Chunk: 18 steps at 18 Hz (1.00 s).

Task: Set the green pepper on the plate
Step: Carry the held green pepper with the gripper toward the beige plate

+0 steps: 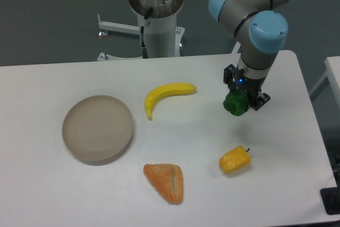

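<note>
The green pepper is small, glossy and dark green, and sits between the fingers of my gripper at the right of the white table. The gripper is shut on it and appears to hold it well above the table surface. The plate is a round beige-grey dish with a raised rim at the left of the table, far from the gripper. It holds nothing.
A yellow banana lies between the plate and the gripper. A yellow pepper lies below the gripper toward the front. An orange bread-like wedge lies at the front centre. The robot base stands behind the table.
</note>
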Available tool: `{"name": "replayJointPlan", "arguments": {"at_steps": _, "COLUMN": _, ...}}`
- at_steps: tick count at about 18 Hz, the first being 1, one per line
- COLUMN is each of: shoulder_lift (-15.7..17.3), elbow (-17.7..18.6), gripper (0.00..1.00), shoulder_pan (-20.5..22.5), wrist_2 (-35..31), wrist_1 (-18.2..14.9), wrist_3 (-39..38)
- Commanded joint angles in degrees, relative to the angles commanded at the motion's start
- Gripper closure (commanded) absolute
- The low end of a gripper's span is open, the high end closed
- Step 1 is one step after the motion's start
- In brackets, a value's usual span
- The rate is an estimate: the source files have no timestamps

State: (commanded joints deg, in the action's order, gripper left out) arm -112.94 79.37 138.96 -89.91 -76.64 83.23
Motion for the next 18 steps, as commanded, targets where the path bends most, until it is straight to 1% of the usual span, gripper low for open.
{"name": "replayJointPlan", "arguments": {"at_steps": 2, "shoulder_lift": 0.0, "elbow": -0.09, "gripper": 0.77, "shoulder_pan": 0.0, "wrist_2": 0.0, "wrist_1": 0.0, "wrist_3": 0.0}}
{"name": "replayJointPlan", "arguments": {"at_steps": 4, "shoulder_lift": -0.7, "elbow": -1.83, "gripper": 0.77, "shoulder_pan": -0.44, "wrist_2": 0.09, "wrist_1": -0.17, "wrist_3": -0.26}}
{"name": "replayJointPlan", "arguments": {"at_steps": 5, "shoulder_lift": -1.05, "elbow": -2.37, "gripper": 0.77, "shoulder_pan": -1.66, "wrist_2": 0.0, "wrist_1": -0.26, "wrist_3": -0.35}}
{"name": "replayJointPlan", "arguments": {"at_steps": 8, "shoulder_lift": -2.28, "elbow": -1.67, "gripper": 0.77, "shoulder_pan": -6.14, "wrist_2": 0.0, "wrist_1": 0.26, "wrist_3": -2.36}}
{"name": "replayJointPlan", "arguments": {"at_steps": 10, "shoulder_lift": -2.02, "elbow": -1.49, "gripper": 0.77, "shoulder_pan": -10.17, "wrist_2": 0.0, "wrist_1": 0.62, "wrist_3": -7.01}}
{"name": "replayJointPlan", "arguments": {"at_steps": 13, "shoulder_lift": -2.2, "elbow": -0.97, "gripper": 0.78, "shoulder_pan": -15.01, "wrist_2": 0.44, "wrist_1": 0.79, "wrist_3": -12.2}}
{"name": "replayJointPlan", "arguments": {"at_steps": 15, "shoulder_lift": -2.46, "elbow": -0.79, "gripper": 0.78, "shoulder_pan": -17.83, "wrist_2": 0.53, "wrist_1": 0.79, "wrist_3": -14.23}}
{"name": "replayJointPlan", "arguments": {"at_steps": 18, "shoulder_lift": -2.46, "elbow": 0.78, "gripper": 0.78, "shoulder_pan": -22.4, "wrist_2": 0.96, "wrist_1": 0.7, "wrist_3": -16.25}}
